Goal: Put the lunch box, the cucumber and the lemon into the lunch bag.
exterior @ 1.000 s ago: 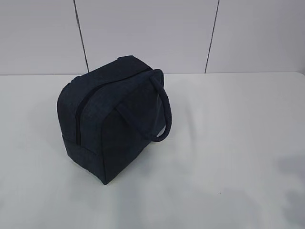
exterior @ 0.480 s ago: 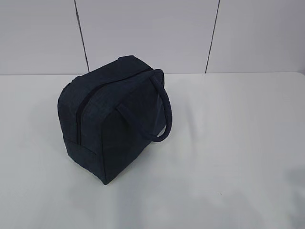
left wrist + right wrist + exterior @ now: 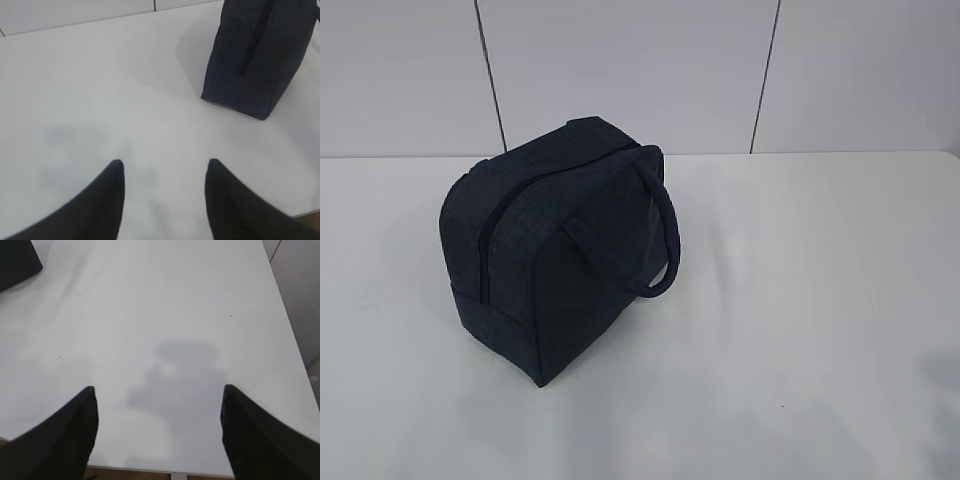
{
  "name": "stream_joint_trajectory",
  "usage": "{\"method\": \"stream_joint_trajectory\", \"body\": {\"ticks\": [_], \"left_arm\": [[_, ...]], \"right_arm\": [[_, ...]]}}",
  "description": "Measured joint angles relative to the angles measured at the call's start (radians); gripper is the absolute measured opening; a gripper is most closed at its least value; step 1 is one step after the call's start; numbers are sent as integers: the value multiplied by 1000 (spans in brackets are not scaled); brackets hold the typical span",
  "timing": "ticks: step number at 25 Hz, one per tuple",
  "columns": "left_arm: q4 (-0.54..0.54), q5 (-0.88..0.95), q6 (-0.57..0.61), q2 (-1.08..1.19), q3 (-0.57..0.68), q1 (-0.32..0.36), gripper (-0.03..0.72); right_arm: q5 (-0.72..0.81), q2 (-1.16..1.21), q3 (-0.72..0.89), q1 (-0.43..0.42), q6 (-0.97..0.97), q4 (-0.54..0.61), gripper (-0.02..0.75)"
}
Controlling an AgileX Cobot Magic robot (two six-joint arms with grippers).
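Exterior: boxy navy fabric lunch bag (image 3: 545, 265) upright on white tabletop (image 3: 800, 320), no arms visible, wrist views only: left fingers (image 3: 112, 185) parted, empty, right fingers (image 3: 85, 415) wide, empty

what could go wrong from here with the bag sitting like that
The lunch bag appears zipped shut, so nothing can go in until it is opened. No lunch box, cucumber or lemon shows in any view, so items may be missing or already inside. Both claws, left and right, hang open over bare table, away from the bag.
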Motion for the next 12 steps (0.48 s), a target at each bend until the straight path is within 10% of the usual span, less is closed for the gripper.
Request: {"method": "stream_joint_trajectory", "body": {"ticks": [12], "left_arm": [[0,0,0,0,0,0,370]], "right_arm": [[0,0,0,0,0,0,578]]}}
